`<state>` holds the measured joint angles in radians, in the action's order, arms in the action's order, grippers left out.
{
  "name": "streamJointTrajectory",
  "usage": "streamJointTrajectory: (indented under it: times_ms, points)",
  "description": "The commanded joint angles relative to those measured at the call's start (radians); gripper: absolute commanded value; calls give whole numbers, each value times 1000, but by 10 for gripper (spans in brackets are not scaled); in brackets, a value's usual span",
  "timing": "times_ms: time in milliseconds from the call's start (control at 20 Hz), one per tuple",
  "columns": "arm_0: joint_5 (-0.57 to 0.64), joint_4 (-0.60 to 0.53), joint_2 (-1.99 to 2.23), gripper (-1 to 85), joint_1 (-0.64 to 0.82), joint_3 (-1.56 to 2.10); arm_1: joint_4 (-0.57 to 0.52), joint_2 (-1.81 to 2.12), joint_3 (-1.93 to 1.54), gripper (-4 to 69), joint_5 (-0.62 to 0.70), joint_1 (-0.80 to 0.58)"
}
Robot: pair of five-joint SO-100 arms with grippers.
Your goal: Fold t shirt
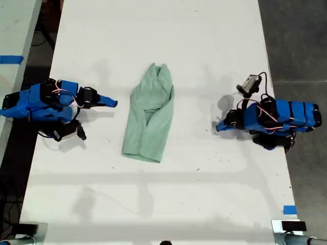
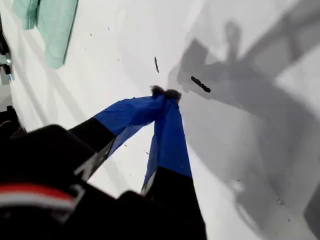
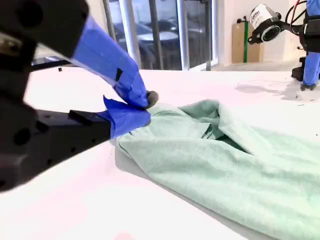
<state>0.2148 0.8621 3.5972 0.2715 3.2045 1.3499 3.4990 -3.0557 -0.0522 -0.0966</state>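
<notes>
The pale mint-green t shirt [image 1: 148, 117] lies in the middle of the white table [image 1: 204, 41], bunched into a long narrow strip with wrinkles. My first gripper [image 1: 218, 126] is at the exterior view's right, shut and empty, well apart from the shirt. Its blue fingertips [image 2: 165, 93] rest on or just above the bare table, and the t shirt [image 2: 50, 25] shows far off. My second gripper [image 1: 113, 103] is at the exterior view's left, a short gap from the cloth. It is shut [image 3: 145, 107] with nothing in it, beside the t shirt [image 3: 240, 165].
The table's long edges run close behind both arm bases, with dark floor beyond the exterior view's right. A blue tape mark [image 1: 289, 209] sits near the table's corner. The first arm and its white camera [image 3: 265, 22] show across the shirt.
</notes>
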Motion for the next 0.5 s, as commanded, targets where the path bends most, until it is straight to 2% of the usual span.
streamJointTrajectory:
  times_ms: [0,450]
  points:
    - [-29,11,9,-1,8,8,-31,12,-23,-25,25,9]
    - [-29,11,9,-1,6,8,-35,12,-23,-25,32,6]
